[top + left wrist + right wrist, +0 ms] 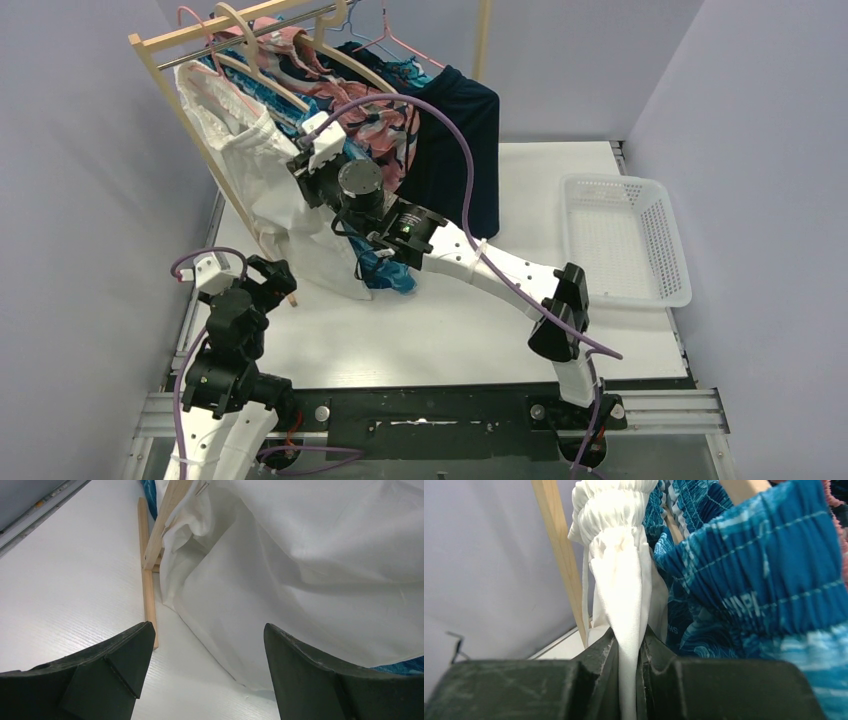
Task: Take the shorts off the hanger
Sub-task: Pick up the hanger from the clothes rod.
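Status: early stage; no pair is off the rack point(152, 75) as far as the views show.

The rack is standing at 11 o'clock on the table point(450, 320). The white shorts point(245, 150) are hanging at its near end. Behind them, towards 1 o'clock, the blue wave-patterned shorts point(385, 272), the floral shorts point(385, 125) and the dark navy shorts point(470, 150) are hanging too. A fifth pair cannot be made out clearly. The basket point(676, 292) is sitting at 3 o'clock, and no shorts are showing in it.

The right gripper point(629, 652) is reaching in at the rail. Its jaws are closed tight on a fold of the white shorts just below the gathered waistband, with the blue pair pressing in at 3 o'clock of it.

The left gripper point(207, 645) is sitting low at 9 o'clock by the rack's foot. Its jaws are spread wide and holding nothing, and the white hem is draping just ahead at 12 o'clock.

Judgement: the first pair is gripped but not freed. All the visible pairs are awaiting removal.
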